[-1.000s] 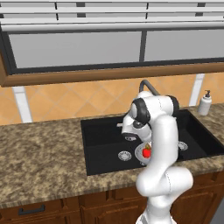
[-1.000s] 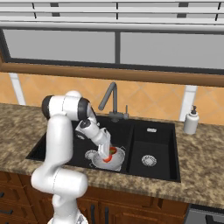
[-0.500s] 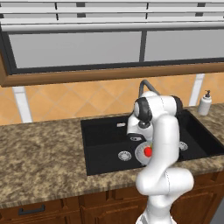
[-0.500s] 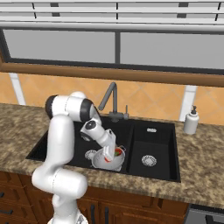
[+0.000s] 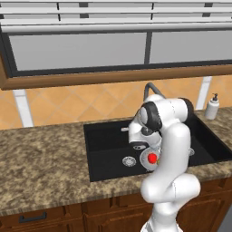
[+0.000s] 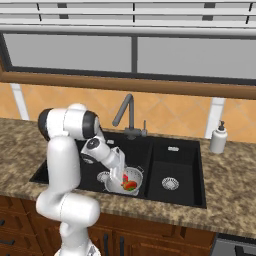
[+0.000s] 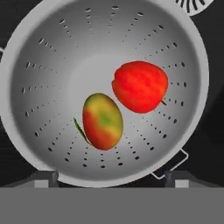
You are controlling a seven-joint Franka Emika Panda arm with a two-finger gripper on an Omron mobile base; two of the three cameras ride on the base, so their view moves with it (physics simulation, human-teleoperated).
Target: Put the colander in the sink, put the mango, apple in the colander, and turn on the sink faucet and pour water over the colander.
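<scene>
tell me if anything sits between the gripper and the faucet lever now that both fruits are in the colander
Nothing visible does. The gripper hangs open over the colander, which holds the mango and apple. The faucet stands behind it at the sink's back edge, with only open basin between them.

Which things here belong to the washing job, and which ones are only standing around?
Belong to the job: colander, mango, apple, sink, sink faucet.

Only standing around: soap dispenser, counter, window.
</scene>
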